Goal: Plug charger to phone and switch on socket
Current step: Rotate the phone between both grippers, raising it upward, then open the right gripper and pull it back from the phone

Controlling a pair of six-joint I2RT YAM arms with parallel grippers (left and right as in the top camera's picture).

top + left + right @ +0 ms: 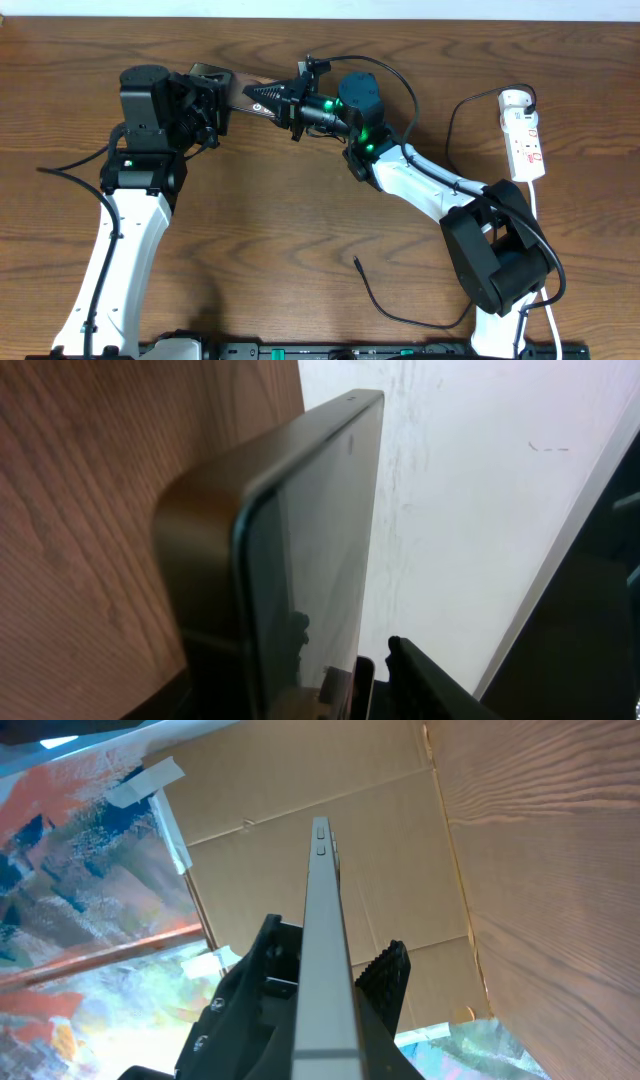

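The bronze-brown phone hangs above the back of the table, between both arms. My right gripper is shut on its right end, and the right wrist view shows the phone edge-on, clamped between both fingers. My left gripper straddles the phone's left end. In the left wrist view the phone stands between the jaws, with a narrow gap to the right finger. The charger tip lies loose on the table at front centre. The white socket lies at the far right.
The charger cable curves along the front edge towards the right arm's base. A black lead and a white cord run from the socket. Cardboard and a painted sheet stand beyond the table's left side.
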